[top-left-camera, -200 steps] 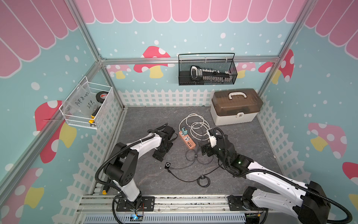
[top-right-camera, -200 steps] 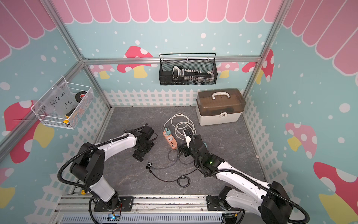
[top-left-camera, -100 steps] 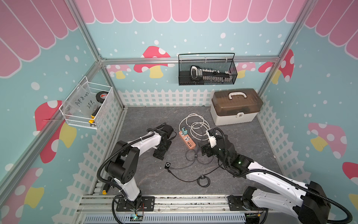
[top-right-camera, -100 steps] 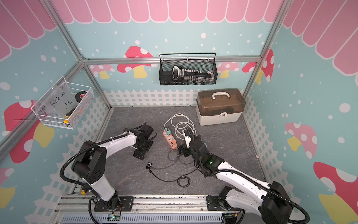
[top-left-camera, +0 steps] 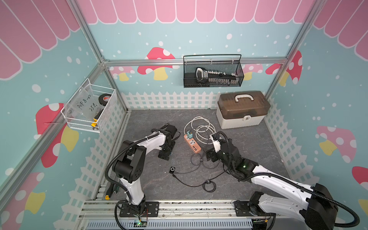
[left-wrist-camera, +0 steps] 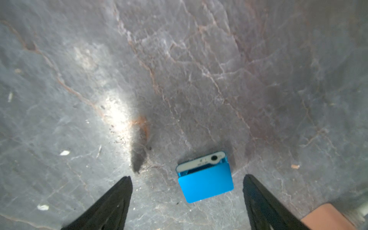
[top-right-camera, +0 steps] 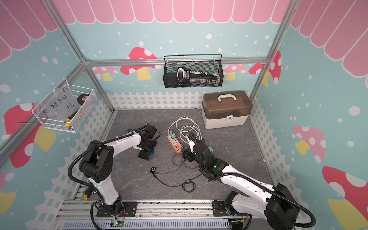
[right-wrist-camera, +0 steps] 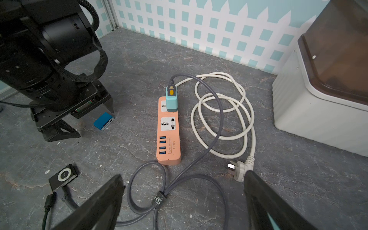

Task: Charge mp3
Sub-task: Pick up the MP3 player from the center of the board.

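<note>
Left tool (left-wrist-camera: 187,177): wide open, empty; blue mp3 (left-wrist-camera: 205,183) lies between its fingers on bench (left-wrist-camera: 179,69).
Right tool (right-wrist-camera: 184,175): wide open, empty, above grey cable (right-wrist-camera: 221,119).

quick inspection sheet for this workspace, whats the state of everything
surface: grey stone-look tabletop, a few light specks
job's things: blue music player flat on the table, untouched; black music player nearer the front; orange power strip with teal charger plugged in
clutter: storage box, lid shut
grippers: left gripper open, straddling the blue music player; right gripper open, empty, above the grey cable
cables: grey cable loops from the teal charger; white cord coiled, plug lying loose; thin black cable by the black music player
surroundings: black wire basket on back wall; white wire basket on side wall
</note>
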Motion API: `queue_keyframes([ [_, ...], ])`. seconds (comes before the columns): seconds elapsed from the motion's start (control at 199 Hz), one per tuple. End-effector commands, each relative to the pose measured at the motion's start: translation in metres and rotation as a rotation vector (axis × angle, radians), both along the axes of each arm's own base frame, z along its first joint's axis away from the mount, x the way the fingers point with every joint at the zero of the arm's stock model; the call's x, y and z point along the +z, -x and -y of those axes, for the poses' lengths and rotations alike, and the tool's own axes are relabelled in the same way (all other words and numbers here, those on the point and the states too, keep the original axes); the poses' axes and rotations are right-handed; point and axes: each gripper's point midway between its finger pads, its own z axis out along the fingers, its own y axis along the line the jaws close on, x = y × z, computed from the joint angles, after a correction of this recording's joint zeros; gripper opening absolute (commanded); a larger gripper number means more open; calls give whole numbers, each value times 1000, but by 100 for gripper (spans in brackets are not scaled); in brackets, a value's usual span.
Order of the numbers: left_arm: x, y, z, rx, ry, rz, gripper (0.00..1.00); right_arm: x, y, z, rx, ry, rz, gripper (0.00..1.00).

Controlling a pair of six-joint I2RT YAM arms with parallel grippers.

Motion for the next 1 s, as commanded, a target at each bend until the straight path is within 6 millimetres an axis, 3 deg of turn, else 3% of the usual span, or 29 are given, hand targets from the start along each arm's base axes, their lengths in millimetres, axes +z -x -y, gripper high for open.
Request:
queue_keyframes([
  [0.0,-2,-8,3,36,14,-5,85,1,1,-5,22,7,8,91],
  [0.286,-8,-13,9,23,28,-22,82,1,1,-6,26,11,8,90],
  [0.432,-9,-9,7,24,24,-30,77,1,1,-6,27,11,8,89],
  [0.492,-10,-8,7,20,23,-33,71,1,2,-7,29,9,7,89],
  [0.803,-20,-3,9,2,32,-70,64,-1,2,-9,37,11,1,88],
  [0.888,-23,-3,9,-7,31,-76,49,-1,2,-9,37,13,-2,87],
  [0.998,-24,-1,9,-15,32,-83,48,-2,2,-10,39,14,-4,87],
])
